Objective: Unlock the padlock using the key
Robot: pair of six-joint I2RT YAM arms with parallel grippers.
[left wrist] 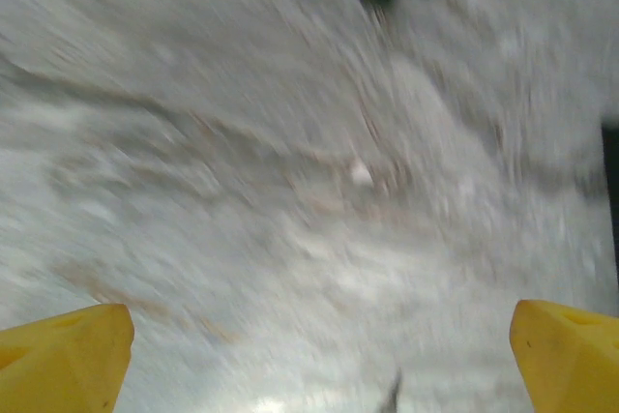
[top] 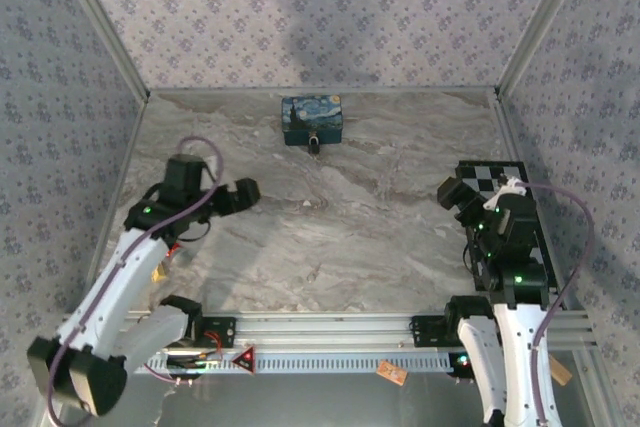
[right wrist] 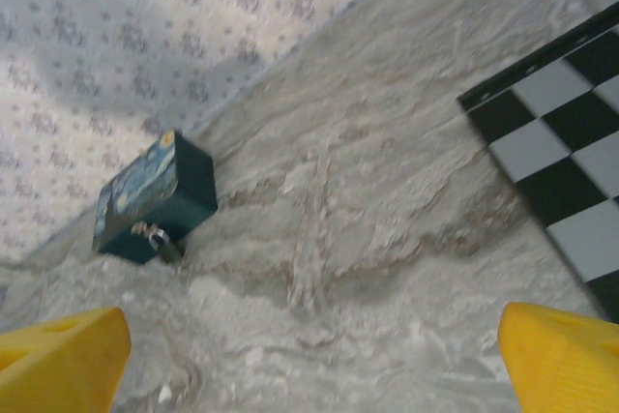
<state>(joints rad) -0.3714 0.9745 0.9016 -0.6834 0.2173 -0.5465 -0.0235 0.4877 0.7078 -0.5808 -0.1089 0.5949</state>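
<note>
Patterned wallpaper closes in three sides of a marbled tabletop (top: 330,257). The blue box (top: 312,117) stands at the far middle, close to the back wall. The padlock (top: 315,144) hangs at its front, facing me, which is likely why both arms point that way. My left hand (top: 238,194) hovers released, fingers spread wide, holding nothing, well short of the box. My right hand (top: 453,190) is equally spread and bare, beside the checkered board (top: 497,177), its camera angled at the lock. I cannot make out the key anywhere, so I judge that finding and picking it up comes first.
</note>
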